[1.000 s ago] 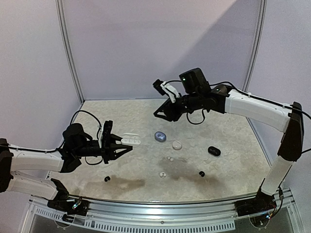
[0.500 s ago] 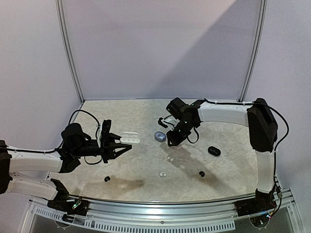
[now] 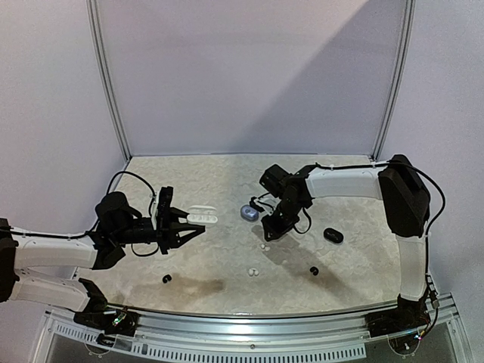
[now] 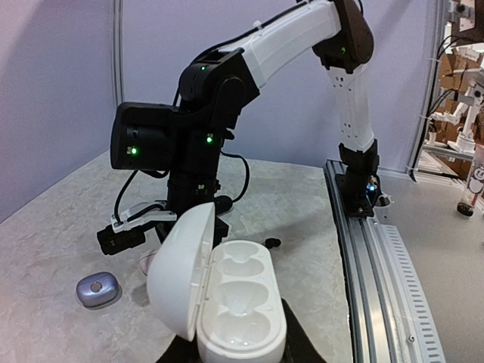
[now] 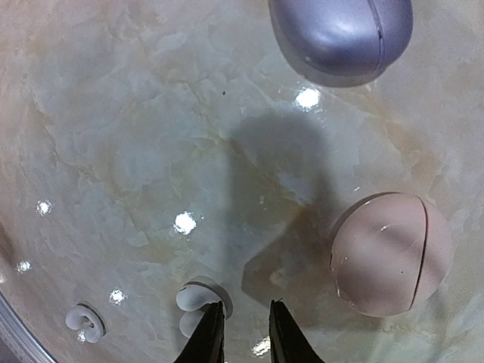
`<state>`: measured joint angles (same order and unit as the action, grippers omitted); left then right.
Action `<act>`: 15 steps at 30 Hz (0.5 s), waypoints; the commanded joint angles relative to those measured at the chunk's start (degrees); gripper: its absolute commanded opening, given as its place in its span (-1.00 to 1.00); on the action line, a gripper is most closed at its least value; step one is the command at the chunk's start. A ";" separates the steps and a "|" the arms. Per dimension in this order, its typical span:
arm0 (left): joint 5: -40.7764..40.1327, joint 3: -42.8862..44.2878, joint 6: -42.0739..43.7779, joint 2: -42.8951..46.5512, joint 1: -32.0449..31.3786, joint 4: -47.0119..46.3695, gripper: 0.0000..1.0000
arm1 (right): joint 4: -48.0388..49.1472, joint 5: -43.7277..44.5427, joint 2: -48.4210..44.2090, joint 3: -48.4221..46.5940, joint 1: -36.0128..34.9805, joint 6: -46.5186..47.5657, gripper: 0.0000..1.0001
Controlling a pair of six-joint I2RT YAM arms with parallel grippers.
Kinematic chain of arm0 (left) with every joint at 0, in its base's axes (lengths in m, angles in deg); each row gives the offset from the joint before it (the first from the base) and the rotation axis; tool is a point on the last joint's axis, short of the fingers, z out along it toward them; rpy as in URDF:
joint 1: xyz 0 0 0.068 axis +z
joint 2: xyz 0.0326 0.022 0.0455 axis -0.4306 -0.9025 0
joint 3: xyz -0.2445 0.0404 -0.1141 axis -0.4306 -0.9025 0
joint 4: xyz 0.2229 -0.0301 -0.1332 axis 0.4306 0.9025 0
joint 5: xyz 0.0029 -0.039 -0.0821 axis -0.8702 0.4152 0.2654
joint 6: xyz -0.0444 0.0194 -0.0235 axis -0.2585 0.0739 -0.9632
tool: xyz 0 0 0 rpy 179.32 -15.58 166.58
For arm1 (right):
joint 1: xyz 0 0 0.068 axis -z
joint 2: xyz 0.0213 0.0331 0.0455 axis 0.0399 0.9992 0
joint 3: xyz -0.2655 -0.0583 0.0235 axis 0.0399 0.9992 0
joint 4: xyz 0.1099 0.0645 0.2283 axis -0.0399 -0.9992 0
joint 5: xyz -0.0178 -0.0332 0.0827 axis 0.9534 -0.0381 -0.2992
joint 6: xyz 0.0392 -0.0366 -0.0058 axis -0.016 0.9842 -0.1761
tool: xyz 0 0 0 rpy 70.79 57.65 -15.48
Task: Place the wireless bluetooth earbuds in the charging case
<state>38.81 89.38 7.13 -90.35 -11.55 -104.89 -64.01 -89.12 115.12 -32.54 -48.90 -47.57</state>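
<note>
The left gripper (image 3: 184,225) clamps the white case (image 4: 227,302) at its base. The left wrist view shows its detail: glossy hard plastic, oval, with the hinged lid open to the left and smooth moulded wells in the tray. To its right, a shiny blue case (image 3: 249,212), pebble-shaped, lies shut on the marbled table (image 3: 363,212).

Next we find the right gripper (image 5: 243,333), lowered close to the table. Its fingers stand slightly apart and hold nothing. The right wrist view shows a rounded white bud (image 5: 198,296) just left of the fingertips, a smaller white bud (image 5: 83,321) farther left, and a seamed pink case (image 5: 389,253) to the right.

Only the top view shows two black buds (image 3: 167,278) (image 3: 313,270) near the front edge, well apart, and a black case (image 3: 333,236) at right.
</note>
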 commanded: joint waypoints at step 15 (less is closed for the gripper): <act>-0.06 -0.02 0.91 0.07 0.30 0.24 -1.00 | -0.06 -2.98 2.03 1.77 -1.60 -0.99 -0.49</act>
<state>38.79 89.38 7.29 -90.35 -11.53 -104.89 -63.92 -91.24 115.73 -31.97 -49.81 -47.92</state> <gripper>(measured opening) 0.230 0.252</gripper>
